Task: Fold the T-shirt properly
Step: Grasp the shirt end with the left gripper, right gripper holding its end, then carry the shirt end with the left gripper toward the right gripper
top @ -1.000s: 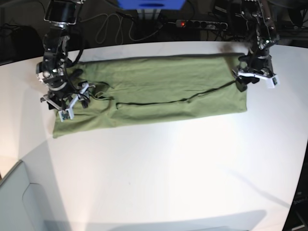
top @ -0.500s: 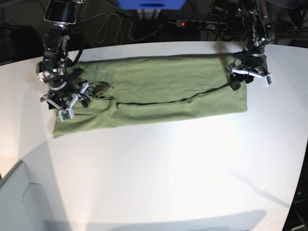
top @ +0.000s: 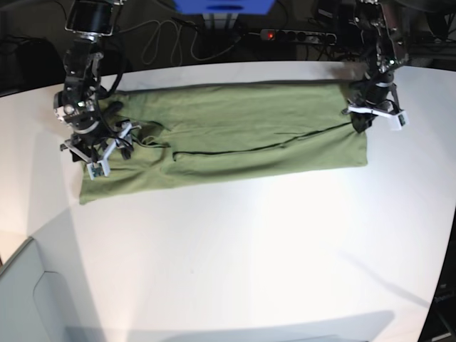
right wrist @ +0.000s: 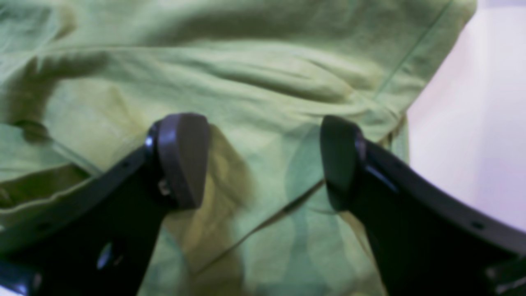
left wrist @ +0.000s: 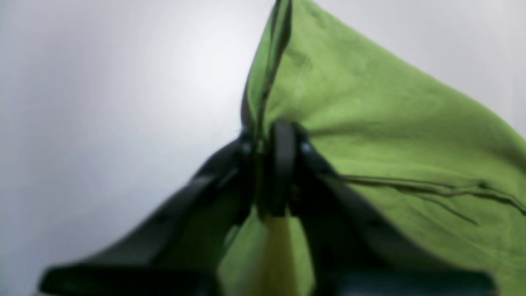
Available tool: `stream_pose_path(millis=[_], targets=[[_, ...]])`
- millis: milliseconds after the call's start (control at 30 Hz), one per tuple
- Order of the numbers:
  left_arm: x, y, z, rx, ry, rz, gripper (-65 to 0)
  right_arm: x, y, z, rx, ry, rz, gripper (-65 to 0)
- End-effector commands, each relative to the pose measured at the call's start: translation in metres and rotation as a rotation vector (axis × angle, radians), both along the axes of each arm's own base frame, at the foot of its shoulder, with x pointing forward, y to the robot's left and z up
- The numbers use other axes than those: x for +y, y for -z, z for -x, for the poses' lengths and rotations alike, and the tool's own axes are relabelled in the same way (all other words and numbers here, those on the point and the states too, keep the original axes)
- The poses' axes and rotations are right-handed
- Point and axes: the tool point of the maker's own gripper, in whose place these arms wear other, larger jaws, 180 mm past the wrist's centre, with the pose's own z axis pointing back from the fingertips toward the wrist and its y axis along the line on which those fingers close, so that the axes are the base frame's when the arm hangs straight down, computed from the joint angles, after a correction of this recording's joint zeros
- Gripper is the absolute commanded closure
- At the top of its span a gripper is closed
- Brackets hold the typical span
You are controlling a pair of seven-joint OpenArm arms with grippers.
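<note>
While the left claw (left wrist: 269,164) is pinched on the hem edge of the T-shirt (top: 235,142), spread long across the white surface (top: 249,249), the right claw (right wrist: 263,160) (jaws apart over cloth) stays still.

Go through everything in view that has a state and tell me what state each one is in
T-shirt: lying flat on the table, folded into a long band, one edge pinched.
Left gripper: shut on the T-shirt's edge.
Right gripper: open, above the fabric.
Power strip: red light on.
</note>
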Motion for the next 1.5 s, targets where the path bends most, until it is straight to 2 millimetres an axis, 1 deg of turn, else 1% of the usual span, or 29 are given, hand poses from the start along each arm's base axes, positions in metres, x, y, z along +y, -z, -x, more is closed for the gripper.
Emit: stream_pose_path(millis=[0,100,167,233,367,433,500,533,600,767,833,933,1100,1233,1400,1467], targets=[[-0.002,0.008,0.008,0.054,0.012,0.006,0.0,-0.003,-0.010,-0.007,-0.041,-0.001,0.003,-38.2],[-0.002,0.003,0.005,0.043,0.017,0.001,0.0,-0.003,-0.011,-0.008,-0.042,-0.001,0.003,-38.2],[-0.004,-0.009,-0.002,0.008,0.029,-0.010,0.0,-0.003,-0.011,-0.008,-0.043,-0.001,0.004,-38.2],[-0.010,-0.033,-0.016,-0.058,0.054,-0.031,0.0,-0.003,-0.011,-0.008,-0.043,-0.001,0.004,-38.2],[-0.025,-0.080,-0.036,-0.187,0.101,-0.066,0.0,-0.003,-0.011,-0.009,-0.045,-0.001,0.004,-38.2],[-0.044,-0.096,-0.042,-0.239,0.120,-0.050,0.0,-0.003,-0.011,-0.008,-0.043,-0.001,0.004,-38.2],[-0.061,-0.108,-0.045,-0.271,0.152,-0.046,0.0,-0.002,-0.010,-0.008,-0.042,-0.002,0.003,-38.2],[-0.074,-0.110,-0.046,-0.278,0.182,-0.045,0.0,-0.002,-0.010,-0.008,-0.042,-0.002,0.001,-38.2],[-0.104,-0.110,-0.048,-0.283,0.245,-0.040,0.0,-0.001,-0.010,-0.008,-0.042,-0.004,0.001,-38.2],[-0.181,-0.101,-0.046,-0.275,0.405,-0.020,0.0,-0.001,-0.009,-0.006,-0.038,-0.004,0.001,-38.2],[-0.205,-0.103,-0.050,-0.289,0.458,-0.025,0.0,-0.001,-0.009,-0.006,-0.038,-0.004,0.001,-38.2],[-0.235,-0.096,-0.054,-0.283,0.513,-0.021,0.0,-0.001,-0.009,-0.006,-0.038,-0.004,0.001,-38.2],[-0.261,-0.094,-0.070,-0.291,0.546,-0.004,0.0,0.000,-0.010,-0.007,-0.040,-0.005,-0.001,-38.2],[-0.283,-0.094,-0.078,-0.299,0.577,0.029,0.0,0.000,-0.010,-0.008,-0.041,-0.005,-0.001,-38.2],[-0.312,-0.100,-0.078,-0.321,0.654,0.055,0.0,0.000,-0.010,-0.008,-0.041,-0.005,0.000,-38.2],[-0.321,-0.097,-0.075,-0.314,0.677,0.065,0.0,0.000,-0.010,-0.008,-0.043,-0.005,0.000,-38.2]])
